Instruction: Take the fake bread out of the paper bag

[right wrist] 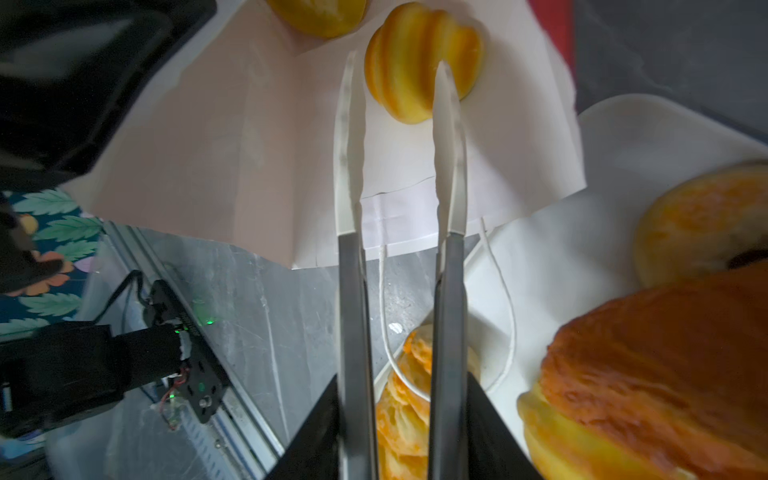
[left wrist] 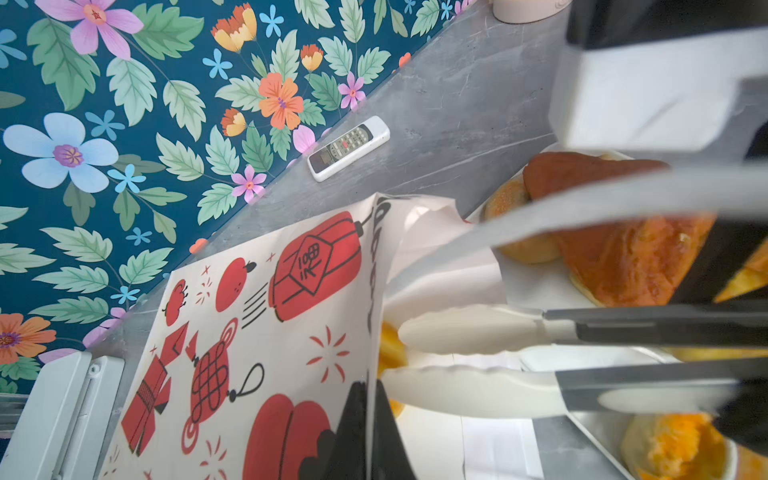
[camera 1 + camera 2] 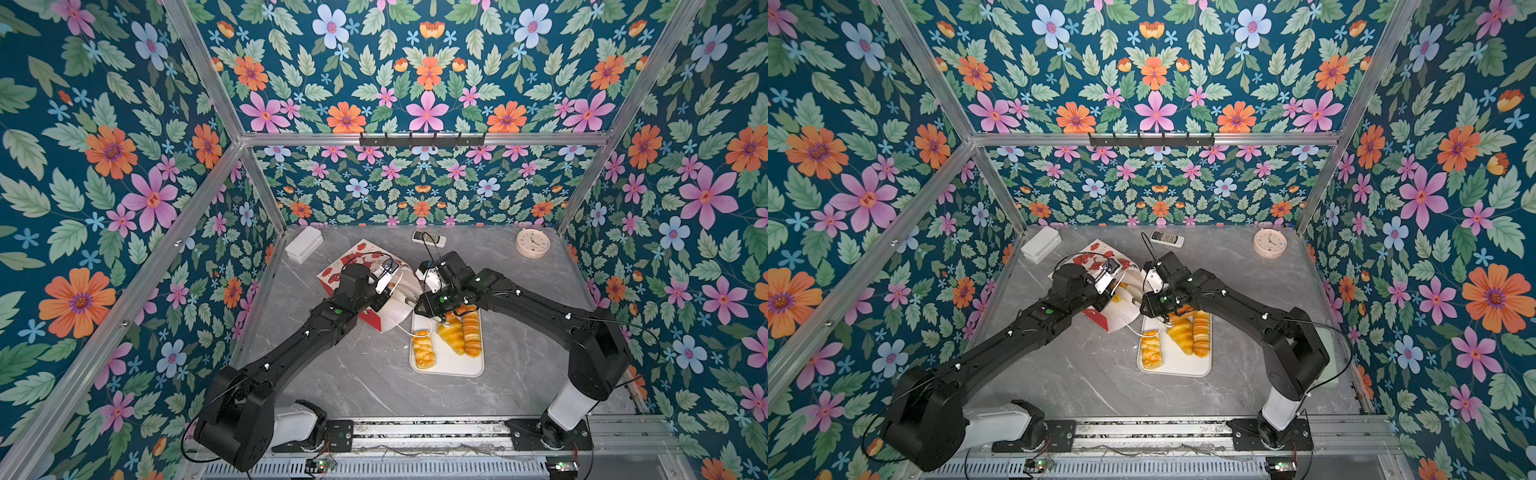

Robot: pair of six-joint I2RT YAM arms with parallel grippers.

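Note:
The paper bag [image 3: 355, 254] lies on its side with its mouth toward the white tray [image 3: 453, 368]. My left gripper [image 2: 366, 419] is shut on the bag's upper wall at the mouth and holds it up. My right gripper [image 1: 397, 62] reaches into the mouth with long white-tipped fingers [image 2: 469, 328], open. One tip lies over a ridged yellow piece of fake bread [image 1: 409, 83] on the bag's floor, and another piece [image 1: 320, 16] sits deeper in. On the tray rest a plaited piece [image 3: 424, 351], a croissant [image 3: 452, 334], a ridged loaf [image 3: 471, 332] and a bagel [image 1: 698, 224].
A remote control [image 3: 429, 237] lies behind the bag. A round clock [image 3: 532, 243] stands at the back right and a white box [image 3: 304, 245] at the back left. The bag's cord handle [image 1: 384, 332] trails onto the tray edge.

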